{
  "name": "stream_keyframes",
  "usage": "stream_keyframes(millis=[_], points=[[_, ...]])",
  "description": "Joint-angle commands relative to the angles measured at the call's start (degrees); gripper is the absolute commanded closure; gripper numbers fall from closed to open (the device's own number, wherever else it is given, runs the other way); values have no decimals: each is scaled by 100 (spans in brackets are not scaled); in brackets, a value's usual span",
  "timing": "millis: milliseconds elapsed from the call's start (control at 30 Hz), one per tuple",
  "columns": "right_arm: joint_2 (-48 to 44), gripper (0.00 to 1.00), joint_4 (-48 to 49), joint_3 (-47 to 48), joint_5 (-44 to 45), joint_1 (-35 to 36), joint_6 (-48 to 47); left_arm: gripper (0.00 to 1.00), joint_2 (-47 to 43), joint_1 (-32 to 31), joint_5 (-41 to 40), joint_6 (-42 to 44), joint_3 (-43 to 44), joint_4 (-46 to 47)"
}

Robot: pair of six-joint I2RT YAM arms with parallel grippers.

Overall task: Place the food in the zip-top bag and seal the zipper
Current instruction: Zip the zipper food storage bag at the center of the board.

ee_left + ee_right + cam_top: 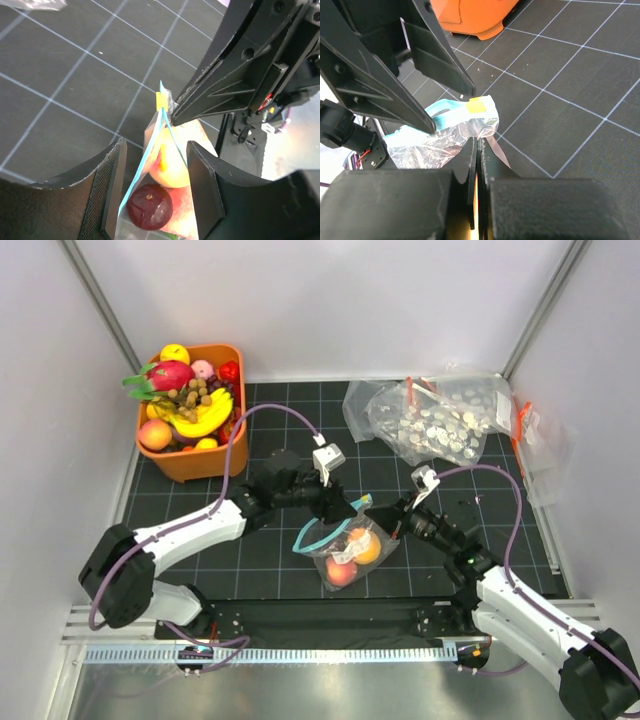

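Observation:
The zip-top bag hangs between both grippers above the mat, with the food inside: a peach-like fruit and an orange one. Its teal zipper gapes as a loop. My right gripper is shut on the bag's corner just under a yellow tab. My left gripper is open, its fingers straddling the bag's mouth, one on each side of the two zipper strips. In the left wrist view, a yellowish fruit and a dark red one show through the mouth.
An orange bin full of toy fruit stands at the back left. Bigger clear bags with white pieces lie at the back right. White walls close in both sides. The bin's base shows beyond the left fingers.

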Motion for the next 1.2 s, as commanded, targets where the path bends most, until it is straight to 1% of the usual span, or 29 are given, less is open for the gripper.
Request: stream_keyframes(millis=[0, 100, 133, 167, 200, 233, 300, 333, 367, 433, 467, 567, 600, 667, 767, 800, 933, 967, 1067, 1167], points=[[-50, 99, 115, -3, -4, 45, -80, 45, 209, -5, 506, -73, 30, 416], [-33, 99, 115, 6, -22, 54, -98, 58, 218, -14, 559, -3, -6, 416], [-50, 99, 115, 6, -22, 54, -98, 69, 210, -5, 585, 6, -14, 425], [-50, 99, 97, 6, -13, 45, -107, 76, 201, -5, 594, 15, -23, 416], [-68, 99, 88, 6, -4, 54, -116, 95, 201, -14, 594, 24, -15, 407], [-68, 99, 71, 6, -4, 54, -116, 100, 201, -5, 611, 33, -6, 390], [-111, 96, 36, 32, -4, 54, -133, 100, 183, -5, 690, 33, 12, 390], [-120, 91, -17, 41, 22, 54, -142, 100, 166, -5, 734, 33, 21, 390], [-147, 77, -61, 58, 48, 63, -142, 100, 148, -5, 900, 76, 38, 390], [-243, 60, -210, 137, 57, 63, -160, 100, 78, -5, 1050, 155, 73, 285], [-287, 50, -254, 164, 14, 63, -160, 100, 43, 3, 1129, 225, 91, 197], [-489, 41, -412, 251, -66, 63, -160, 100, -71, 12, 1366, 419, 293, -198], [-551, 40, -474, 269, -83, 63, -160, 100, -107, 12, 1663, 472, 389, -277], [-770, 39, -579, 287, -118, 63, -133, 100, -229, 39, 1893, 498, 468, -471], [-1059, 38, -632, 304, -451, 63, -20, 100, -457, 91, 2192, 674, 644, -910], [-1122, 38, -632, 331, -714, 54, 25, 100, -511, 83, 2263, 727, 679, -989], [-1298, 41, -597, 462, -1259, 63, 262, 100, -722, 91, 2623, 753, 750, -1165], [-1316, 44, -580, 480, -1374, 63, 341, 100, -731, 91, 2728, 745, 768, -1183], [-1351, 44, -658, 699, -1603, 63, 359, 100, -731, 91, 2958, 780, 908, -1341], [-1377, 44, -974, 1006, -1797, 63, 237, 100, -678, 91, 3063, 788, 1039, -1464]])
